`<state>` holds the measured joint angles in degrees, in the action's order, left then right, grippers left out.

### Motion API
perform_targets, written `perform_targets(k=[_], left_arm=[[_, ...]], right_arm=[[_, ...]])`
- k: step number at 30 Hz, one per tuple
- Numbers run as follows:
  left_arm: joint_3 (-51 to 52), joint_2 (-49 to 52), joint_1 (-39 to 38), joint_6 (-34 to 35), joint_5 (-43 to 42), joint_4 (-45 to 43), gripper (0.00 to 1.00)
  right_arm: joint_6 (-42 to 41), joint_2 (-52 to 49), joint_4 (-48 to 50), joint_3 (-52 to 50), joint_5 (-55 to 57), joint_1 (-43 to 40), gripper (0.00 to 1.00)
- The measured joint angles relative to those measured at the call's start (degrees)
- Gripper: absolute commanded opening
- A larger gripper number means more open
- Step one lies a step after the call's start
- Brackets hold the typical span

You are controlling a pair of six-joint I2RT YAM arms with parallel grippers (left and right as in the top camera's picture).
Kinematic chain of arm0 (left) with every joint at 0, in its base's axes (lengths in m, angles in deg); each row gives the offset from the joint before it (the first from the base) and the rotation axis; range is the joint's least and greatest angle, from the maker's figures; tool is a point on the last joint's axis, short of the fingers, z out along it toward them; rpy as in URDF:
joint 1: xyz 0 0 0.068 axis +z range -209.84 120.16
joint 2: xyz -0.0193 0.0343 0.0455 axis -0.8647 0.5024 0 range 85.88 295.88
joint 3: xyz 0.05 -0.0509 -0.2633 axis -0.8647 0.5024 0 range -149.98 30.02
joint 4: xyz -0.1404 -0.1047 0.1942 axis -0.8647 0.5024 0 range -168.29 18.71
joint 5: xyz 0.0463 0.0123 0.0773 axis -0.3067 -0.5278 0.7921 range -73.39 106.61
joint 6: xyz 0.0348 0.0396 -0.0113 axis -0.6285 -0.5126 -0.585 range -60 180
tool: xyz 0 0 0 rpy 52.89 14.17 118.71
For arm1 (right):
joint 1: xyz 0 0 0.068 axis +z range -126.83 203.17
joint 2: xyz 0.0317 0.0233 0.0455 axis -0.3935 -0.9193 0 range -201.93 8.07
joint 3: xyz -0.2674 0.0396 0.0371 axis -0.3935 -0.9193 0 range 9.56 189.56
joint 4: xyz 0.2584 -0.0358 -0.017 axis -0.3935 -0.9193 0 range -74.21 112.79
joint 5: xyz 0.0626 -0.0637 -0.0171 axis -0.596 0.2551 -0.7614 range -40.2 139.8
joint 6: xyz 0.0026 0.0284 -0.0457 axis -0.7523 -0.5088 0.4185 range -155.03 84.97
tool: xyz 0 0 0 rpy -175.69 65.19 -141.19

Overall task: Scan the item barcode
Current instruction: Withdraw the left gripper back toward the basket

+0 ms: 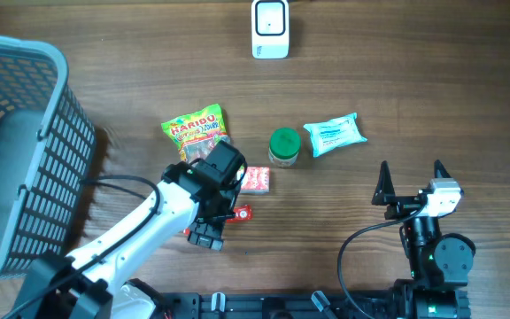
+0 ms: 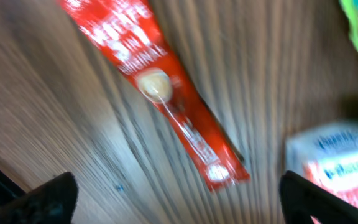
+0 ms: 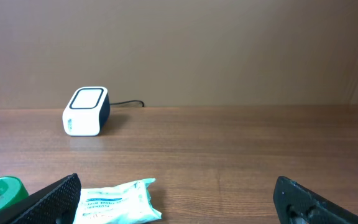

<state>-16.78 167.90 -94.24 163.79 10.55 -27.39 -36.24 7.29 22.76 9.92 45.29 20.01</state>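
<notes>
A red stick packet (image 2: pixel 166 93) with white lettering lies flat on the wooden table, blurred in the left wrist view. My left gripper (image 2: pixel 179 202) hangs over it, open, with both dark fingertips wide apart and nothing held. From overhead, the left gripper (image 1: pixel 221 210) covers most of the red packet (image 1: pixel 243 213). The white barcode scanner (image 1: pixel 271 28) stands at the far edge of the table and also shows as the scanner (image 3: pixel 86 111) in the right wrist view. My right gripper (image 1: pixel 412 177) rests open and empty at the near right.
A red and white box (image 1: pixel 257 180) lies just right of the left gripper. A Haribo bag (image 1: pixel 196 128), a green-lidded jar (image 1: pixel 283 146) and a pale tissue pack (image 1: pixel 335 135) lie mid-table. A grey basket (image 1: pixel 60 168) fills the left side.
</notes>
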Motion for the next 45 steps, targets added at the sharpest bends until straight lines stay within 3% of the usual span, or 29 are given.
perform_targets(k=[3, 6, 7, 8, 9, 14, 20, 24, 29, 32, 37, 45], left_arm=[[0.0, 3.06, -0.04, 3.65, 2.1, 0.5, 0.91], [0.0, 9.07, -0.07, 5.09, 3.23, -3.19, 0.73], [-0.39, 11.06, -0.07, 5.44, 3.45, -5.2, 0.51], [-1.03, 11.96, -0.07, 5.42, 3.43, -6.36, 0.2], [-1.46, 12.61, -0.04, 5.95, 3.54, -7.1, 0.04], [-2.93, 14.21, 0.04, 5.86, 3.87, -9.14, 0.04], [-2.82, 14.03, 0.04, -9.44, 2.78, -13.05, 0.04], [-3.54, 13.79, -1.33, -24.63, 3.21, -15.37, 0.04], [-3.91, 13.55, -6.91, -36.17, -0.79, -30.21, 0.04], [-4.04, 13.44, -10.82, -38.25, -2.71, -36.98, 0.04], [-4.07, 13.33, -15.1, -39.08, -3.45, -37.75, 0.04], [-4.07, 13.29, -15.17, -40.09, -2.95, -38.16, 0.43]], right_arm=[[0.0, 0.0, 0.0, 0.0, 0.0, 0.0, 1.0], [0.0, 0.0, 0.0, 0.0, 0.0, 0.0, 1.0], [0.0, 0.0, -0.02, 0.0, 0.0, 0.0, 1.0], [0.0, 0.0, 0.0, 0.0, 0.0, 0.0, 1.0], [0.0, 0.0, 0.0, 0.0, 0.0, 0.0, 1.0], [0.0, 0.0, 0.0, 0.0, 0.0, 0.0, 1.0], [0.0, 0.0, 0.0, 0.0, 0.0, 0.0, 1.0], [0.0, 0.0, 0.0, 0.0, 0.0, 0.0, 1.0], [0.0, 0.0, 0.0, 0.0, 0.0, 0.0, 1.0], [0.0, 0.0, 0.0, 0.0, 0.0, 0.0, 1.0], [0.0, 0.0, 0.0, 0.0, -0.02, 0.0, 1.0], [0.0, 0.0, 0.0, 0.0, 0.0, 0.0, 1.0]])
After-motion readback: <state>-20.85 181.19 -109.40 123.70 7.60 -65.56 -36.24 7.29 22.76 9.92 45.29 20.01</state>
